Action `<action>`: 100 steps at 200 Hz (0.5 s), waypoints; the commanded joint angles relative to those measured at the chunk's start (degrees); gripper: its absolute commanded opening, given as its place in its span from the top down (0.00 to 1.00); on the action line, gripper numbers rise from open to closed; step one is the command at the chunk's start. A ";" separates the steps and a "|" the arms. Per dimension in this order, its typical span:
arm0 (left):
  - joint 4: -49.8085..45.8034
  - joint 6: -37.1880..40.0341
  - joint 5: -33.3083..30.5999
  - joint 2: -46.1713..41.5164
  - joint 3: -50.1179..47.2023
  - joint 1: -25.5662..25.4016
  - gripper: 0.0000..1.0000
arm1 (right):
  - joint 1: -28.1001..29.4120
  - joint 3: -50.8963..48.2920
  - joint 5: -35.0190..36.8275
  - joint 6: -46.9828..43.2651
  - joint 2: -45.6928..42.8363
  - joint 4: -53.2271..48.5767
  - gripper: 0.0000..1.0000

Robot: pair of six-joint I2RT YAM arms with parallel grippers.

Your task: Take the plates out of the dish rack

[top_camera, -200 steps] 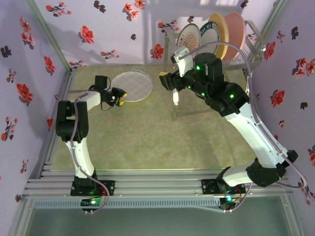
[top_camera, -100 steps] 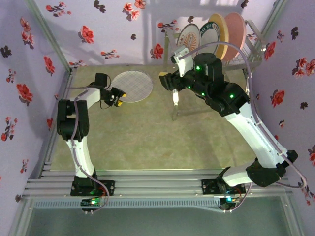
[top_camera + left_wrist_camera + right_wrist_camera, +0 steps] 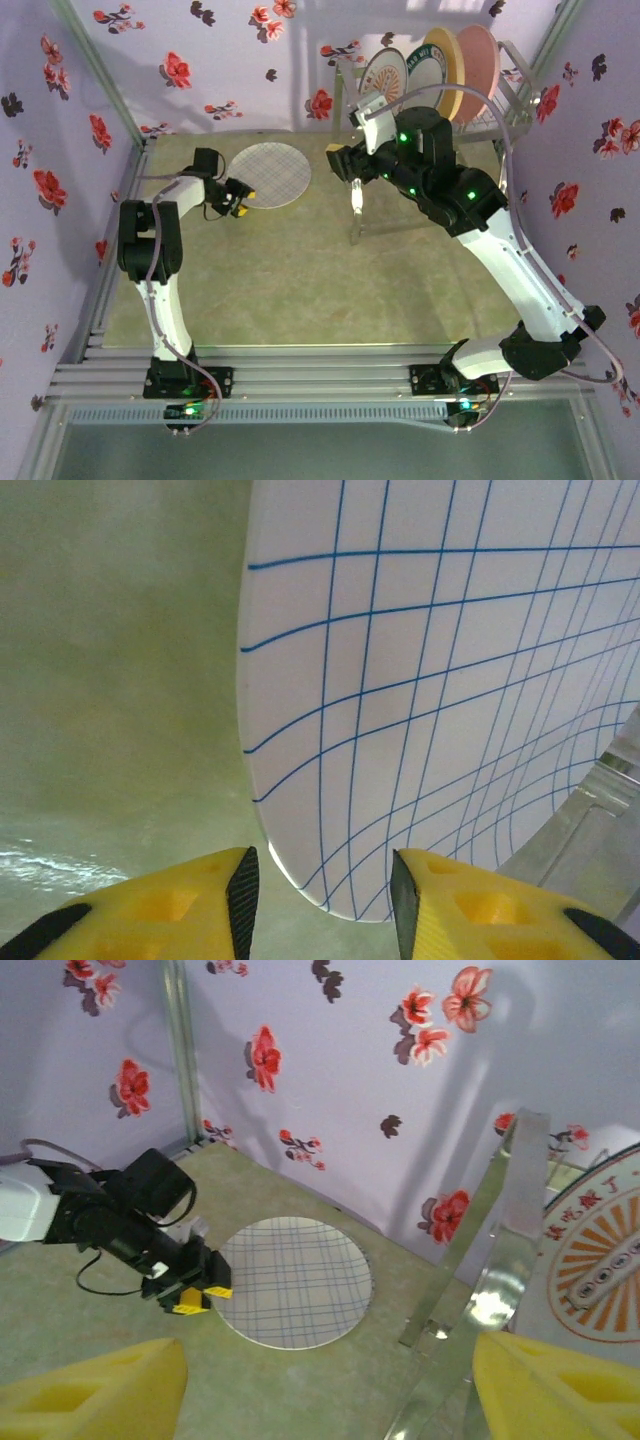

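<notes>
The white plate with a grey grid point(image 3: 268, 173) lies flat on the green table at the back left. My left gripper point(image 3: 238, 198) is open at its left edge. In the left wrist view the grid plate's rim point(image 3: 330, 880) sits just ahead of the gap between the yellow fingers point(image 3: 180, 905). The dish rack point(image 3: 354, 205) stands at the back right, holding the orange-sunburst plate point(image 3: 383, 72), green-rimmed plate point(image 3: 428, 62), yellow plate point(image 3: 449, 75) and pink plate point(image 3: 478, 62) upright. My right gripper point(image 3: 337, 160) hovers open and empty left of the rack, above the table.
Floral purple walls close in the back and both sides. The rack's chrome leg point(image 3: 500, 1260) stands close to my right gripper's right finger point(image 3: 560, 1390). In the right wrist view the left gripper point(image 3: 190, 1290) touches the grid plate point(image 3: 293, 1280). Open green table lies toward the front.
The left arm has shifted slightly while its gripper stays at the grid plate's edge. The right gripper has edged a little toward the back. The plate has not moved.
</notes>
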 commanded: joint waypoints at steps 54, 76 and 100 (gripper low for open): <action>-6.47 2.86 -7.22 -17.97 2.28 -1.92 0.46 | -7.54 7.47 24.39 -4.88 -5.57 5.59 0.22; -5.39 3.66 -9.66 -24.18 4.35 -4.52 0.46 | -16.99 12.70 26.99 -2.51 -3.39 2.88 0.21; -2.03 4.73 -10.56 -29.29 6.36 -8.35 0.44 | -27.27 20.18 23.79 2.41 1.69 -3.28 0.21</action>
